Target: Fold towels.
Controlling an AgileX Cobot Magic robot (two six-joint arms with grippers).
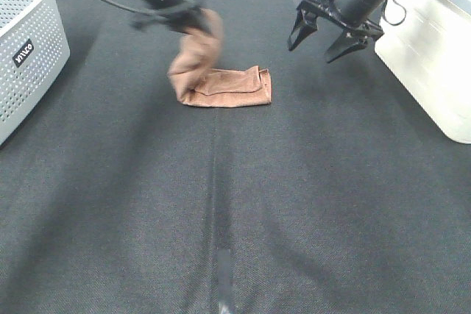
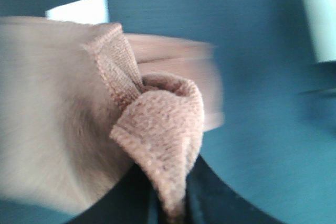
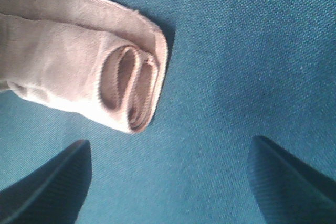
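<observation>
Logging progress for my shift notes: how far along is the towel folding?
Done: the towel is already folded into a layered strip, one end flat on the table. In hand: the left gripper pinches the other end, raised. Left: likely lay that end over and release. The right gripper hangs open, off the towel.

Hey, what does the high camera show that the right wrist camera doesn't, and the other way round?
Only the high view: the left gripper shut on one end of the towel, held raised, plus a white bin at left and a white box at right. Only the right wrist view: the towel's folded end close up, layers curled into loops. Both: the towel lying on the dark mat and the open right gripper, apart from it.
</observation>
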